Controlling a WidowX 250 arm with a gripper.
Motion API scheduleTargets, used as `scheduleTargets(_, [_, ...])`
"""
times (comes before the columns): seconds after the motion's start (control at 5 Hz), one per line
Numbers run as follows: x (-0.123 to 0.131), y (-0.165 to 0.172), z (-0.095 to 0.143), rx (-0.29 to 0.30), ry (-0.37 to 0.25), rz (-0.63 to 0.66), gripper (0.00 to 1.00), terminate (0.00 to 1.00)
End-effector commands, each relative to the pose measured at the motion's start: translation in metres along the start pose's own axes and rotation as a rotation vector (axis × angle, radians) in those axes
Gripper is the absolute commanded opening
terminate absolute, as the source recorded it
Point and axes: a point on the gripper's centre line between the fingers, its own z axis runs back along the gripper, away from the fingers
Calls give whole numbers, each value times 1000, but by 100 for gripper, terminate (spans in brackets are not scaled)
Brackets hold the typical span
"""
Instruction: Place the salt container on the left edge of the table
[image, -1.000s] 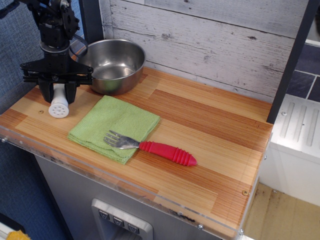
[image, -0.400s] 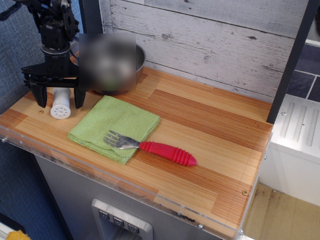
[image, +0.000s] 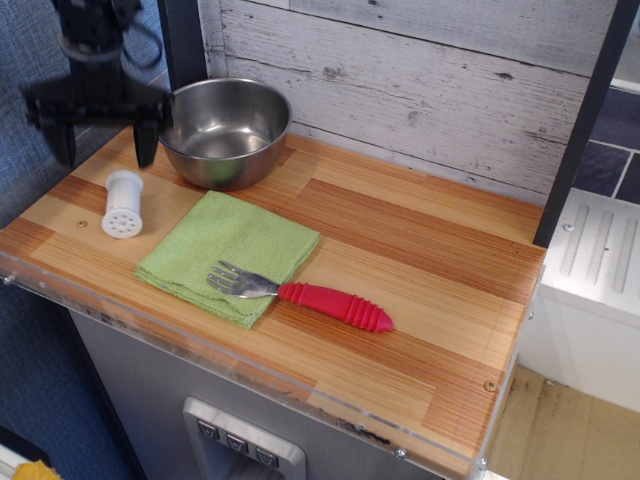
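While the salt container (image: 122, 204) rests on the table (image: 420, 270) beside the left edge, the gripper (image: 105, 150) hangs above it with no contact between them. Its two black fingers (image: 146, 143) are spread wide and hold nothing. One second earlier the fingers were closed around the container's white body; 0.4 s earlier they had already parted on either side of it at table level. The gripper has since risen clear and now sits higher in the view, slightly blurred.

Container position: left of the green cloth (image: 232, 250), just beside its left corner but apart from it, and in front of and to the left of the steel bowl (image: 225, 130). The container is tilted, its perforated round cap facing forward toward the camera. Its location has shifted only slightly across the three frames.

The fork (image: 300, 291), with its red handle, lies with its tines on the near edge of the green cloth, handle extending right onto the bare wood. Cloth, fork and bowl are unchanged from both earlier frames.
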Motion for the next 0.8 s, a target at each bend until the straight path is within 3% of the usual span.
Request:
scheduleTargets(0.0, [1,-14,77,-180,-258,21,100,0])
scheduleTargets(0.4, [1,-14,77,-180,-258,21,100,0])
scheduleTargets(0.6, [1,-14,77,-180,-258,21,100,100])
